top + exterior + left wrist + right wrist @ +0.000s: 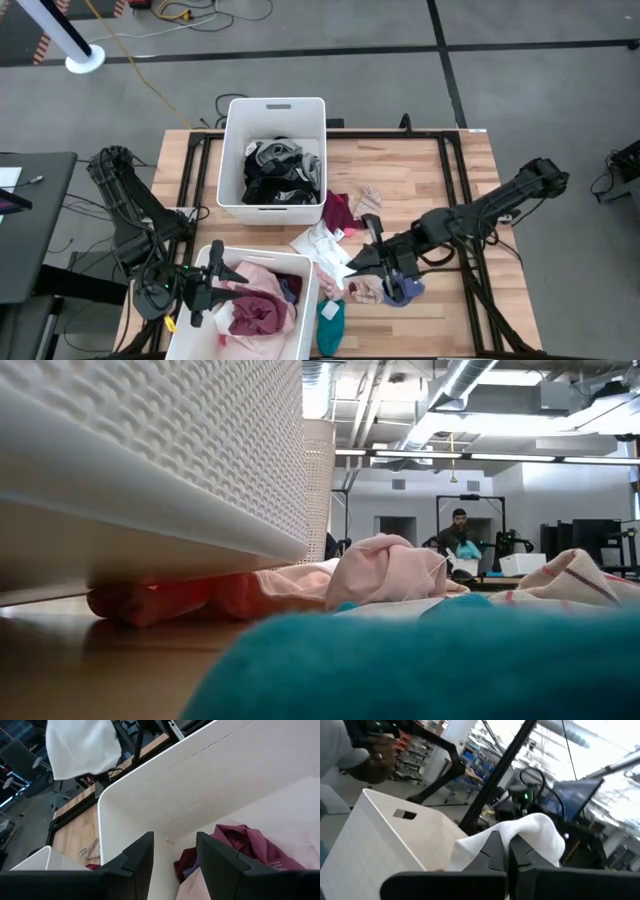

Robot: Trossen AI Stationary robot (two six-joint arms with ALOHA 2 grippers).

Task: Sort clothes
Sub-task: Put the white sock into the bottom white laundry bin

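Observation:
The clothes lie in a loose pile (380, 285) at mid-table: pink, maroon (340, 211), blue and teal (330, 324) pieces. My right gripper (354, 264) is raised over the pile's left side and is shut on a white garment (322, 248). That white garment (80, 745) also shows in the left wrist view. My left gripper (172, 855) stands open over the near white bin (305, 325), with nothing between its fingers. This bin holds pink and maroon clothes (240, 842). The far white bin (235, 160) holds dark and grey clothes (280, 170). My right gripper pinches a bunched part of the white garment (532, 832) between its two shut fingers. The cloth drapes over the fingertips, so I cannot tell whether it is one layer or several. The fingers lie roughly level, pointing toward the table's left. The garment hangs slack below them.
The two bins stand close together on the table's left half. A teal cloth (420, 660) and a pink one (380, 570) lie by the near bin's corner. Bare wood is free on the right side (470, 200). People stand in the room beyond the table.

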